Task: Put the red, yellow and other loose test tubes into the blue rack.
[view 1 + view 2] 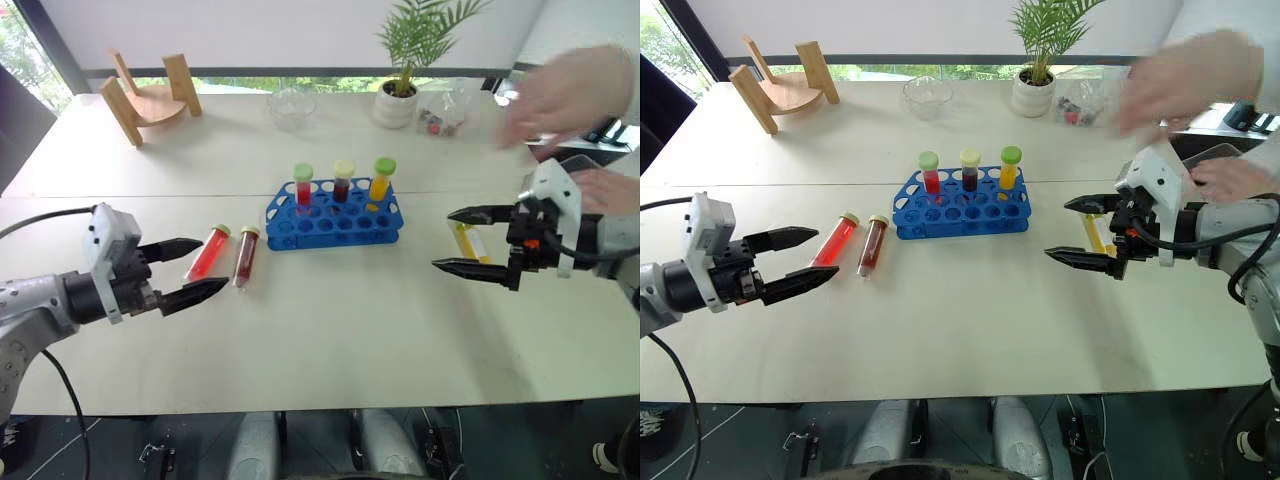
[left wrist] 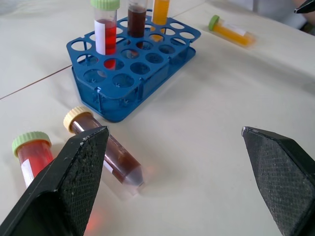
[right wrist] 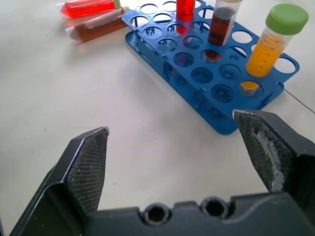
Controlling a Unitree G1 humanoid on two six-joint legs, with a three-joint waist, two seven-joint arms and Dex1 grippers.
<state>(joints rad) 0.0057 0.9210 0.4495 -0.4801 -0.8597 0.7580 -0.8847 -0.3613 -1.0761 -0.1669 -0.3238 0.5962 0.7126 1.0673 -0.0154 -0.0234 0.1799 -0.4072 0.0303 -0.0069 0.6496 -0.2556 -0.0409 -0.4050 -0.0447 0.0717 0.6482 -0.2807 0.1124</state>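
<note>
The blue rack (image 1: pixel 340 237) stands mid-table with three capped tubes upright in its second row from the back: red (image 1: pixel 303 186), dark (image 1: pixel 343 181) and orange (image 1: pixel 380 180). Left of it, a loose red tube (image 1: pixel 208 253) with a green cap and a dark brown tube (image 1: pixel 245 257) with a yellow cap lie side by side. A yellow tube (image 1: pixel 466 241) lies to the right of the rack. My left gripper (image 1: pixel 214 264) is open, just left of the red tube, and holds nothing. My right gripper (image 1: pixel 442 239) is open and empty beside the yellow tube.
A person's hands (image 1: pixel 575 95) hover over the table's far right, behind my right arm. At the back stand a wooden stand (image 1: pixel 150 95), a glass bowl (image 1: pixel 291 106), a potted plant (image 1: pixel 398 100) and a clear bag (image 1: pixel 445 110).
</note>
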